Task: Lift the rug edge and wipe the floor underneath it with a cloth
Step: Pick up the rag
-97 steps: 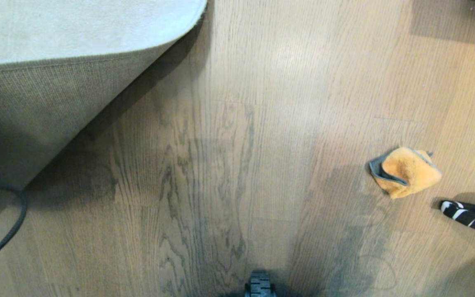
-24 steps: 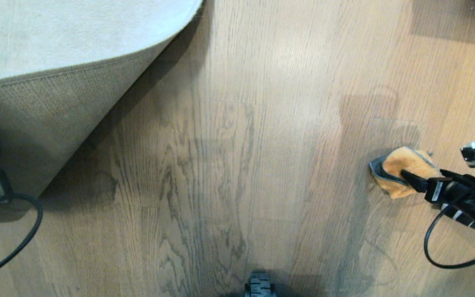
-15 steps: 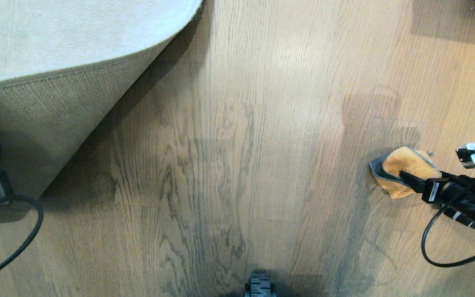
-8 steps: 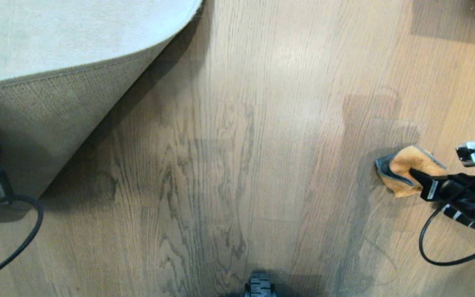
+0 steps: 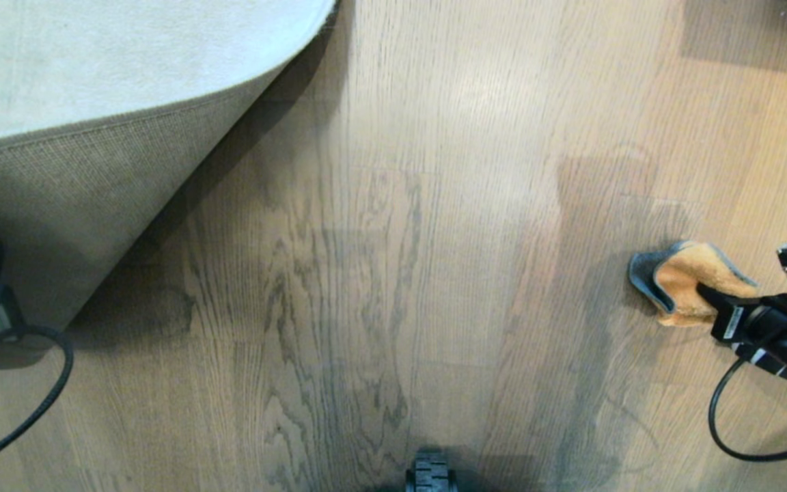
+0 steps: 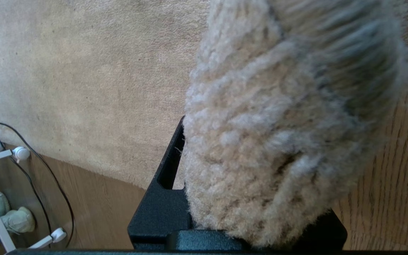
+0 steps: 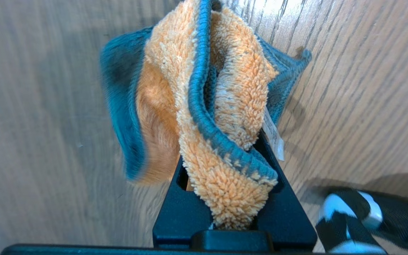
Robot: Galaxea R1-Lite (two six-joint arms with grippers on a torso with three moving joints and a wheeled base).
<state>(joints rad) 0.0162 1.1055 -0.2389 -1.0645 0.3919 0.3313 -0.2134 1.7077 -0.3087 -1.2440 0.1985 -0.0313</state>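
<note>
Covering most of the head view, the floor (image 5: 434, 205) is brown wood-grain plank with dark grain streaks. Relative to the cloth, the rug occupies the far opposite corner of that view, well apart from it. The rug edge (image 5: 161, 113) is raised off the floor and folded back, so the coarse tan backing (image 5: 72, 205) faces upward. The left gripper (image 6: 225, 212) is clamped on the rug edge, with pile bulging between its jaws. The cloth (image 5: 684, 280), orange with grey trim, hangs bunched just above the floor at the right side. The right gripper (image 7: 232, 216) is pinched on the cloth's near end. A black cable (image 5: 742, 437) loops just in front of the cloth.
</note>
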